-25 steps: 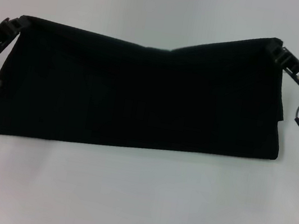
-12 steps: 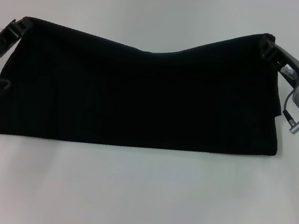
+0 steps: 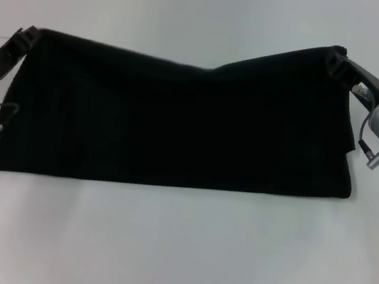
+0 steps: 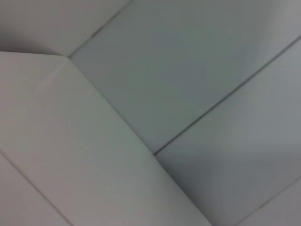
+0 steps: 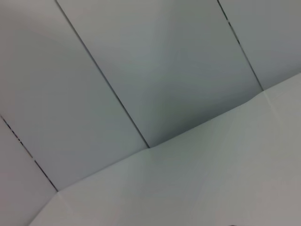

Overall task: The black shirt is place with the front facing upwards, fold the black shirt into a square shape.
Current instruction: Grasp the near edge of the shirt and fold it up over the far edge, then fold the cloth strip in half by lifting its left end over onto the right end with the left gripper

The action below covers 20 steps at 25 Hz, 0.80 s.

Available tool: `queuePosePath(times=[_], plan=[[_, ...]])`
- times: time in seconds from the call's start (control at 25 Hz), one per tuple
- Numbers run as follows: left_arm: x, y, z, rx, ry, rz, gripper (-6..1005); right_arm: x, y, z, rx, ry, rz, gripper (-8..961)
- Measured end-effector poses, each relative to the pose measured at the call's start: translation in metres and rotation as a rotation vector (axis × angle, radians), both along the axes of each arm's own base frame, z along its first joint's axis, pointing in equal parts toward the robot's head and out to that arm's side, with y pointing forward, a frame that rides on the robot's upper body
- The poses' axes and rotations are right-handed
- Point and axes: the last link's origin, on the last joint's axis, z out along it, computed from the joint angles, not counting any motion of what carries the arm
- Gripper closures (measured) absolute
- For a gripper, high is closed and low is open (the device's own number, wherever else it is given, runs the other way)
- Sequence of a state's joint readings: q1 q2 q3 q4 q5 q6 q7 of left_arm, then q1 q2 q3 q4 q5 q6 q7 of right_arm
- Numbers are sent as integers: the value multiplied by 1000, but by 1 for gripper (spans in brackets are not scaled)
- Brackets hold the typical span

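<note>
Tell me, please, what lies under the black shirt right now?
The white table shows beneath the black shirt; its lower edge rests there. The left hand and right hand grip its top corners. Anything underneath is covered.

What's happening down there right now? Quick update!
Left end effector and right end effector each pinch a top corner. Black shirt lifted, lower edge on table. Nothing obstructing.

Left tool (image 3: 27,36) and right tool (image 3: 334,60) (higher) clamped, raised.
</note>
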<state>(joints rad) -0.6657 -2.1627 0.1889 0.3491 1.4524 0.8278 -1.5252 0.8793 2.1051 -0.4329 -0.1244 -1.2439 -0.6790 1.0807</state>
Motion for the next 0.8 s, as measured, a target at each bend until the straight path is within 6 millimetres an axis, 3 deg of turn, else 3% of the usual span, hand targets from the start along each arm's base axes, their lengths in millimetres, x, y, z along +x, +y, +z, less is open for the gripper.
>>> queuePosePath(times=[0.24,0.32,0.6,0.8], plan=[[-2,-1,-3,29,-28,29,888,0,0,0,3,-15,0,796],[-5,-3,-3,37,-39,37,885,0,1,0,4,-8,-3,717],[-5,-7,-3,25,-31,11,626,5,-2,3,26,39,-21,413],[-4,-25,5,-17,-72,-124,430,2,-25,0,-41,-54,200,112]])
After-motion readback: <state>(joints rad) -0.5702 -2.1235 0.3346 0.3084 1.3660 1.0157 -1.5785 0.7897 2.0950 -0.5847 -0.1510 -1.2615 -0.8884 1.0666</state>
